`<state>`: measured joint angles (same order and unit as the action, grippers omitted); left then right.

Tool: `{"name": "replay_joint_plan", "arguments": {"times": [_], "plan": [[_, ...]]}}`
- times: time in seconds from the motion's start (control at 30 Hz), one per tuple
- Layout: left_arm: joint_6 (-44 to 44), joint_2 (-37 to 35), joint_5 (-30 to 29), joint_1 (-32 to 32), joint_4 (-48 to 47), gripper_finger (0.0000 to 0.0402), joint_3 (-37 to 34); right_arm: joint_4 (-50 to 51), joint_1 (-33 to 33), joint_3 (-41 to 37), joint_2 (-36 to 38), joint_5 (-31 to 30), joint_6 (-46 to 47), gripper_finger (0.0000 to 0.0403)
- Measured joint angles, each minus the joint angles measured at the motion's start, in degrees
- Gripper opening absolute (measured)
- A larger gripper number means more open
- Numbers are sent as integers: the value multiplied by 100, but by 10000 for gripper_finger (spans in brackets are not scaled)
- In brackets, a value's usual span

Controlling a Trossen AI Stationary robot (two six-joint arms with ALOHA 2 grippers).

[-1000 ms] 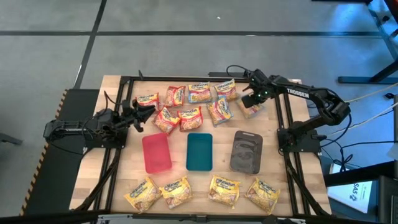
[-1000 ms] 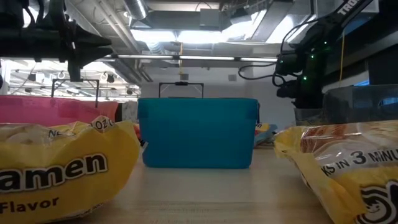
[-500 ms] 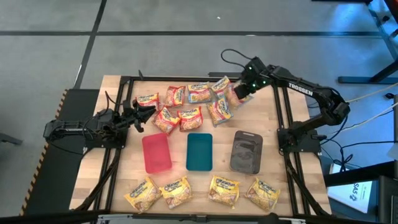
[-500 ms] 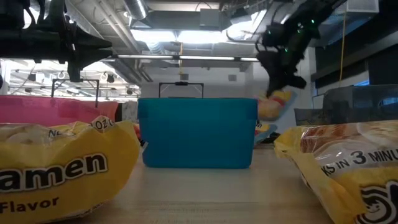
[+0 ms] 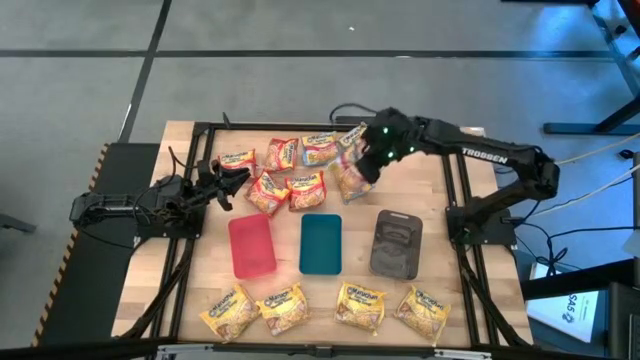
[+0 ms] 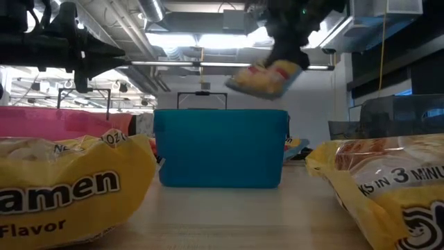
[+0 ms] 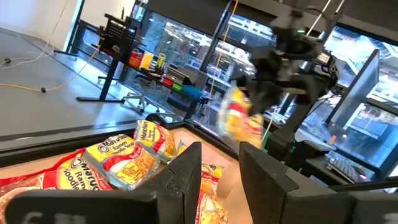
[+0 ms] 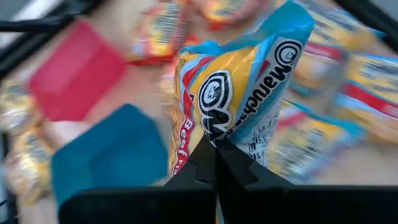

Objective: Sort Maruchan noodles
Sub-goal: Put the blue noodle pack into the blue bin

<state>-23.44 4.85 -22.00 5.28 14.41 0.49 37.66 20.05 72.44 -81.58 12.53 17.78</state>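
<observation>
Blue-edged and yellow, a crinkly noodle packet (image 8: 239,93) hangs in the air, pinched at its upper edge between the closed fingers of the right gripper (image 8: 216,155). Seen from above, that gripper (image 5: 362,166) is over the far middle of the wooden table (image 5: 440,215), above a cluster of red and blue-edged packets (image 5: 300,165). From table height the held packet (image 6: 263,76) is tilted, higher than the top of the teal tray (image 6: 220,147).

Three flat trays lie in a row at mid-table: a red tray (image 5: 251,245), the teal one (image 5: 320,243) and a dark grey tray (image 5: 396,242). Four yellow packets (image 5: 325,308) sit in a line along the near edge.

The left gripper (image 5: 229,184) waits at the left side of the table, just beside the nearest red packet, its fingers (image 7: 183,177) narrowly apart and holding nothing.
</observation>
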Motion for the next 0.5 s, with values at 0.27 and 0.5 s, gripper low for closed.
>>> {"name": "replay_joint_plan", "arguments": {"times": [0.27,0.5], "plan": [[-27,-1,0,0,2,102,0,-1271,-1105,1,-524,15,-23,0],[-42,1,7,0,4,102,0,-996,-1461,-7,-959,90,-25,0]]}}
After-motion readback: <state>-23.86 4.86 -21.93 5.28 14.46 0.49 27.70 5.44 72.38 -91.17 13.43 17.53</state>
